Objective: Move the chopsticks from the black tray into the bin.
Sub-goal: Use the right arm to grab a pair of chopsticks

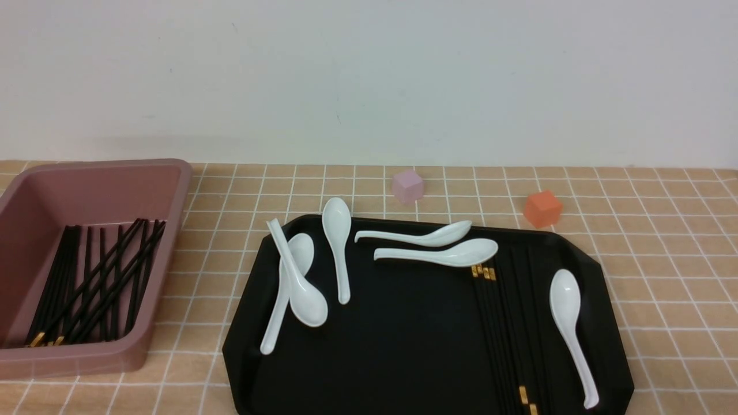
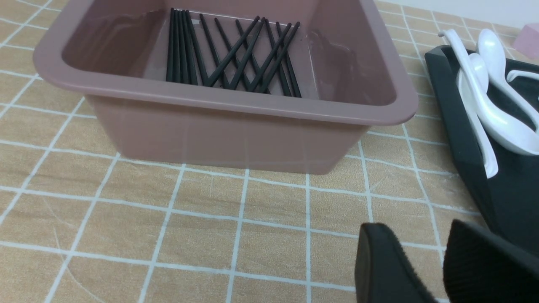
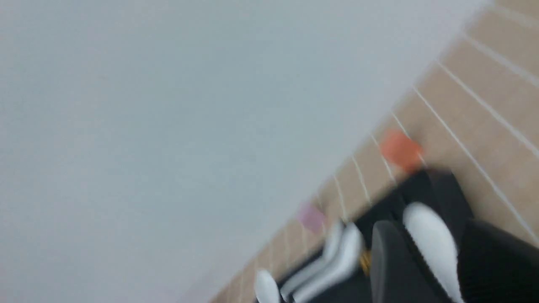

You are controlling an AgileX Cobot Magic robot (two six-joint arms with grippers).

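Black chopsticks (image 1: 503, 346) lay bunched on the black tray (image 1: 403, 357), right side, others in the bin (image 1: 104, 165); left claw (image 2: 438, 269) and right claw (image 3: 442, 269) were spread, empty, so the right should probably pinch mid-shaft, clear of the spoon (image 1: 455, 253) overlapping their gold ends.

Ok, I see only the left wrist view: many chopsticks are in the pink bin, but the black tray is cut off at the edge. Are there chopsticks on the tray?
Observer: Yes. The front view shows a bundle of chopsticks on the right part of the black tray, just left of the rightmost white spoon.
Operator: Is the right pincer holding something?
Observer: No. The right wrist view is blurred, but the right pincer is open and grips nothing. That spoon shows through its gap.
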